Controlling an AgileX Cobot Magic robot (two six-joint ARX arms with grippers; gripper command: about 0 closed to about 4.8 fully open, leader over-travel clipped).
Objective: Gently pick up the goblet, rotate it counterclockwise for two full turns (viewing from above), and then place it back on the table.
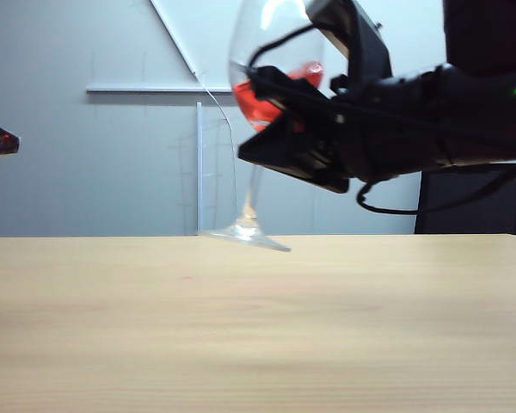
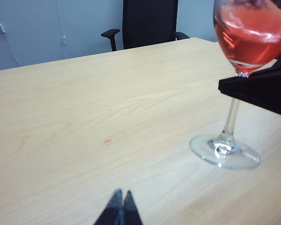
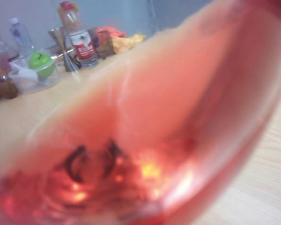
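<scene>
In the exterior view the goblet [image 1: 260,103] sits upper centre of the frame, tilted, with its round foot canted and apparently just off the table [image 1: 258,344], though the low camera angle makes the gap hard to judge. The right gripper [image 1: 279,120] comes in from the right of the frame and is clenched on the goblet at the base of the bowl, the red liquid [image 1: 262,101] slanting inside. A dark corner of the left arm pokes in at the left edge.

The left wrist view shows what the exterior misses: the goblet [image 2: 239,84] from the side at the right of the frame, its stem and foot [image 2: 225,151] clear, the black right gripper [image 2: 257,89] crossing just under the bowl. The left gripper [image 2: 121,208] sits at the bottom centre, jaws pressed together on nothing, well apart from the goblet. A small reddish spot [image 2: 107,141] marks the table [image 2: 84,103], and a black chair [image 2: 150,21] stands behind it.

The right wrist view is nearly filled by the blurred red bowl [image 3: 145,140]; in the upper left, bottles [image 3: 77,35] and a green apple [image 3: 42,63] stand far off.
</scene>
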